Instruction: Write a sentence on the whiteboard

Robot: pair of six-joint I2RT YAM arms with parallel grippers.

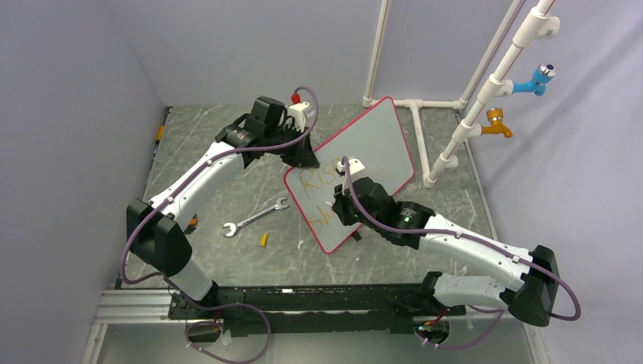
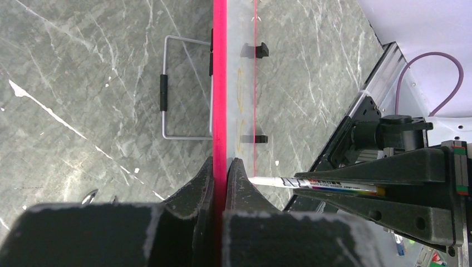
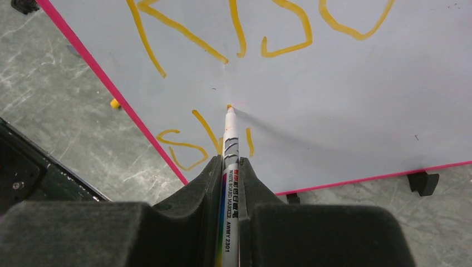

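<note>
The whiteboard [image 1: 371, 144] stands tilted on the table, white with a red-pink rim. My left gripper [image 1: 305, 157] is shut on its upper left edge; the left wrist view shows the rim [image 2: 220, 83] edge-on between my fingers, gripper [image 2: 221, 167]. My right gripper [image 1: 345, 206] is shut on a white marker [image 3: 230, 146], gripper [image 3: 230, 162]. The marker's orange tip [image 3: 229, 107] is at the board's face [image 3: 345, 94], just above the second row. The sentence [image 3: 267, 33] reads "Rise" in orange on top, with "Sh" [image 3: 189, 146] begun below. The marker also shows in the left wrist view [image 2: 311, 183].
A metal wrench [image 1: 254, 216] and a small yellow cap [image 1: 264, 240] lie left of the board. A white pipe frame [image 1: 455, 136] with a blue tap [image 1: 535, 80] and an orange tap [image 1: 497, 125] stands at the back right. A wire stand [image 2: 164, 89] lies behind the board.
</note>
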